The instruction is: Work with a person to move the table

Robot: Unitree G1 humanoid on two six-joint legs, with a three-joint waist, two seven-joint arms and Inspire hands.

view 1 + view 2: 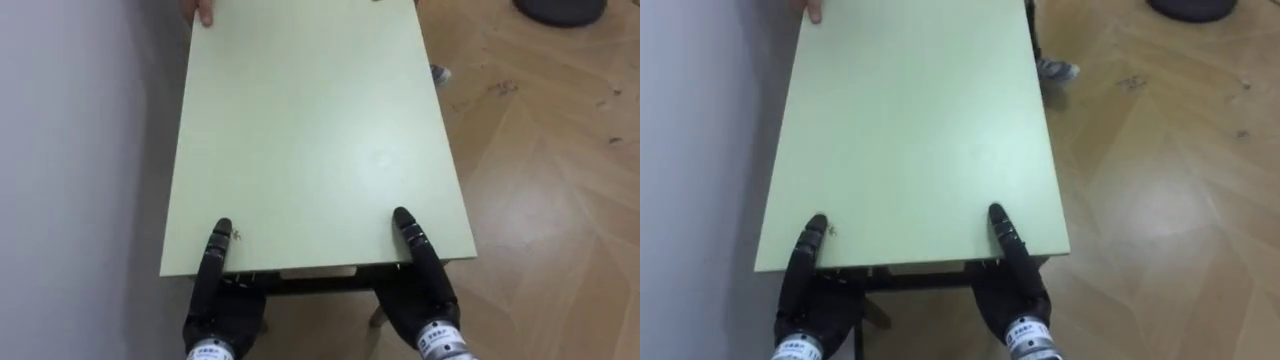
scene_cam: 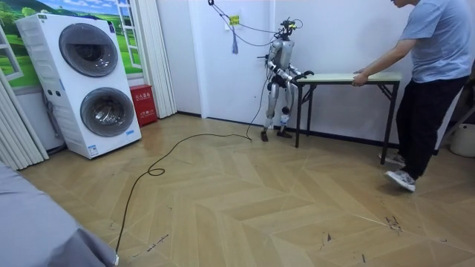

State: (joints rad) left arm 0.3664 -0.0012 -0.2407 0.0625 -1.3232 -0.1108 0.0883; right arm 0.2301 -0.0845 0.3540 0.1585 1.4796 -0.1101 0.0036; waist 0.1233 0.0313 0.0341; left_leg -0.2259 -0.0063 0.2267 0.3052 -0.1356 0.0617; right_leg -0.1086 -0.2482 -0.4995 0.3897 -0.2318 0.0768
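Left robot hand (image 1: pixel 213 300), right robot hand (image 1: pixel 428 295) — clasping smooth rectangular table (image 1: pixel 310 130).

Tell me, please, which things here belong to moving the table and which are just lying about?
Job: table; left hand and right hand gripping its near edge; person holding the far end.
Lying about: stacked washers; red box; dark round thing on the floor.

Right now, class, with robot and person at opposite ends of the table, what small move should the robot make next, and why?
Probably raise its end slightly. The left robot hand and right robot hand sit at the near edge of the table, the person's hand is on the far edge, and the legs look grounded.
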